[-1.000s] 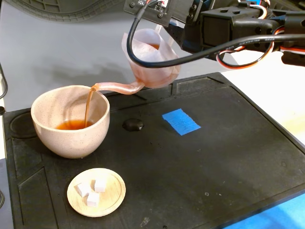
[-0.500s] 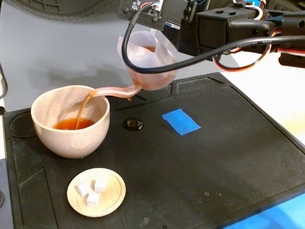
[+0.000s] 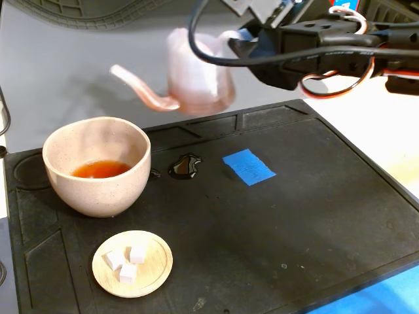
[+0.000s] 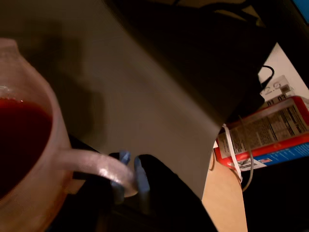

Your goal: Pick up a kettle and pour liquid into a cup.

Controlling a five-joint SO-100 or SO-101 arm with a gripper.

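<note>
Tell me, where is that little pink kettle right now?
In the fixed view the kettle is in the air near the top centre, held by the gripper, above the black mat and up-right of the cup.

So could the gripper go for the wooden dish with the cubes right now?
Probably not yet: the gripper is shut on the kettle, held up behind the mat. The dish itself sits uncovered in front of the cup.
</note>
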